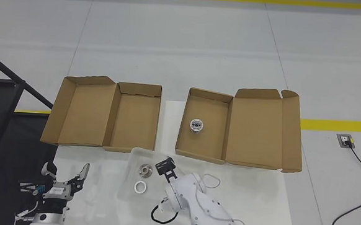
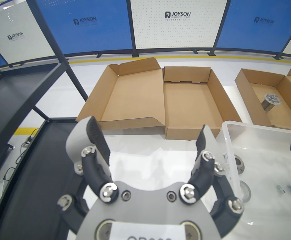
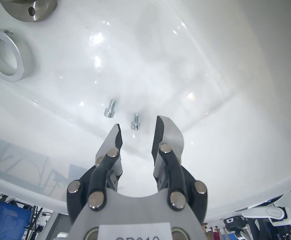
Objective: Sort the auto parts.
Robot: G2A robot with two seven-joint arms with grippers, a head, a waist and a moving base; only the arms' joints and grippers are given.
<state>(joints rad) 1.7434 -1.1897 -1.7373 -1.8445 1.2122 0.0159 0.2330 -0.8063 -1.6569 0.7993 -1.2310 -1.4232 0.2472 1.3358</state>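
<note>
Right wrist view | flanged part [image 3: 20, 12] cut off | right gripper [image 3: 139, 123] spread

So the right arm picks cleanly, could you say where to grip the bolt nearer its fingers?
Probably across its head, the widest part, from above: the nearer bolt sits in the bin roughly in line between the fingers of the open right gripper, shank pointing away.

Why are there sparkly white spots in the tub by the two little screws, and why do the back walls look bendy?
Right wrist view: lamps overhead, most likely, bounce off the glossy tub, leaving glare patches beyond the two screws. Left wrist view: the wide lens bows the back panels and the black frame; they are probably straight.
</note>
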